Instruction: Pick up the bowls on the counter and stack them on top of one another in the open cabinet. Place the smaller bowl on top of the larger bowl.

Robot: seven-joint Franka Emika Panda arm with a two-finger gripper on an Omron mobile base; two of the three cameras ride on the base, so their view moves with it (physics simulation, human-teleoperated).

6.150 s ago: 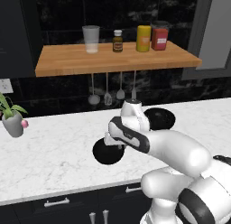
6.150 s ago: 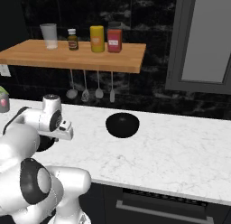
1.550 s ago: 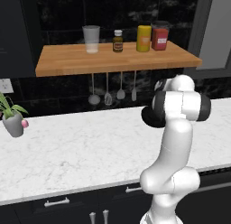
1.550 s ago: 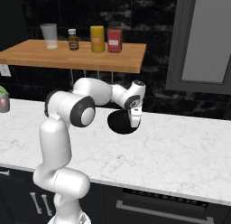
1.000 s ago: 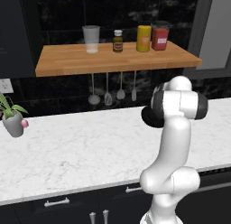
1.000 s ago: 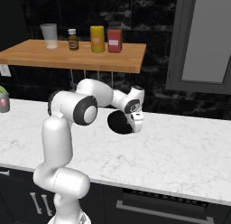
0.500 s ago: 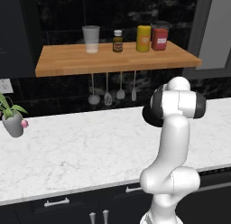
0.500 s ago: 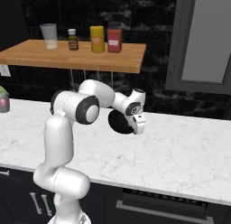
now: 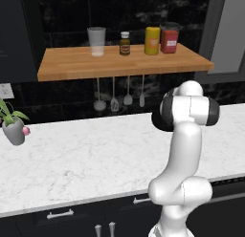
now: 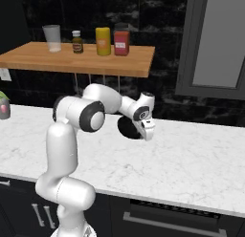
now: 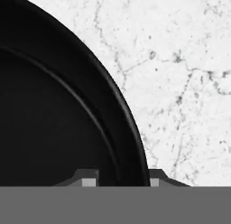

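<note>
Two nested matte-black bowls are just off the white marble counter (image 10: 191, 159) near the back wall. The smaller bowl is inside the larger. My gripper (image 10: 148, 131) points down at their right rim. In the hand view the bowls fill the left side and my gripper (image 11: 121, 180) straddles their rim. The outer finger is at the rim. The jaws are closed on the bowls' walls and hold them. In the left base view my arm hides the bowls. I cannot see inside the open cabinet (image 9: 95, 64).
On the wooden shelf stand a glass (image 9: 96, 40), a brown bottle (image 9: 124, 42), a yellow canister (image 9: 152, 40) and a red canister (image 9: 169, 38). Utensils (image 9: 115, 100) hang below it. A potted plant (image 9: 13, 126) sits far left on the counter (image 9: 86, 159).
The arm swung from the counter's front left over to the larger bowl. In the last second the hand began to lift the gripped bowls.
</note>
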